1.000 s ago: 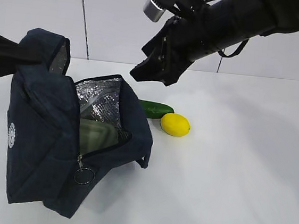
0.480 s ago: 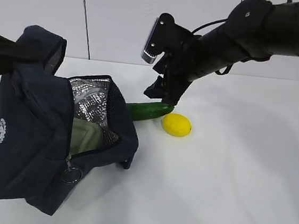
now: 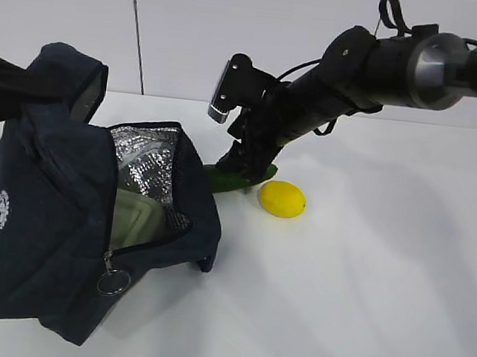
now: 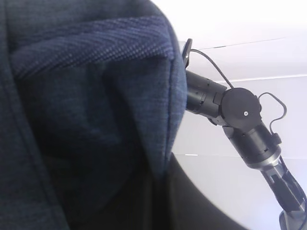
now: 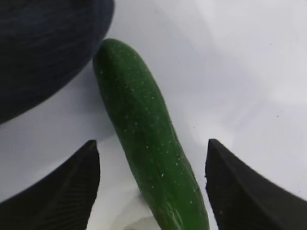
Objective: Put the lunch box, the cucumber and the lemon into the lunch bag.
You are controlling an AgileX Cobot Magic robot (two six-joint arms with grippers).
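- The right tool stands spread wide over the cucumber, one finger on either side of it and clear of its skin; nothing is grasped yet.
- The cucumber lies flat on the white worktop, directly beneath and between the fingers. Its long axis runs straight away from the tool, crosswise to the line on which the fingers would close, so a straight closing squeeze looks likely to catch its girth.
- The far tip of the cucumber sits just beside the dark fabric of the lunch bag, which lies beyond the tool and to its left in the wrist view.
- The cucumber is smooth, dark green, faintly speckled and slightly curved.
- The right arm is plainly the nearer one. The left tool is hidden behind navy cloth in its own view; it is clenched, apparently on the bag's upper flap, though the contact itself cannot be seen.
- The lemon, bright yellow and oval, rests on the worktop near the cucumber's end on the tool's side, untouched.
- The lunch box, pale green lid showing, already sits inside the foil-lined bag.
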